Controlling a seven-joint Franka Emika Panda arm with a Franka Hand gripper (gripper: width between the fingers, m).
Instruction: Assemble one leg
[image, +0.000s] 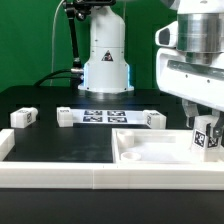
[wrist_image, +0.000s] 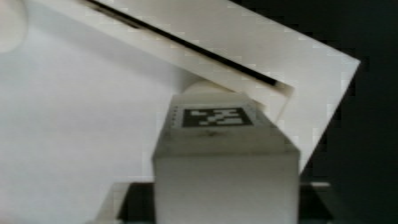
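Note:
My gripper (image: 206, 128) is at the exterior view's right, shut on the leg (image: 207, 137), a small white block with a black-and-white tag. It holds the leg upright over the right part of the large flat white board with a raised rim (image: 140, 158). In the wrist view the leg (wrist_image: 217, 150) runs out from between my dark fingers (wrist_image: 139, 200), tag facing the camera, with the gripper (wrist_image: 222, 208) closed around it. The board's corner (wrist_image: 267, 70) lies just beyond the leg. I cannot tell if the leg touches the board.
Three more white tagged legs lie on the black table: one at the left (image: 23, 117), two (image: 65, 117) (image: 153, 118) at the ends of the marker board (image: 105, 115). A white L-shaped wall (image: 40, 165) runs along the front. The robot base (image: 106, 60) stands behind.

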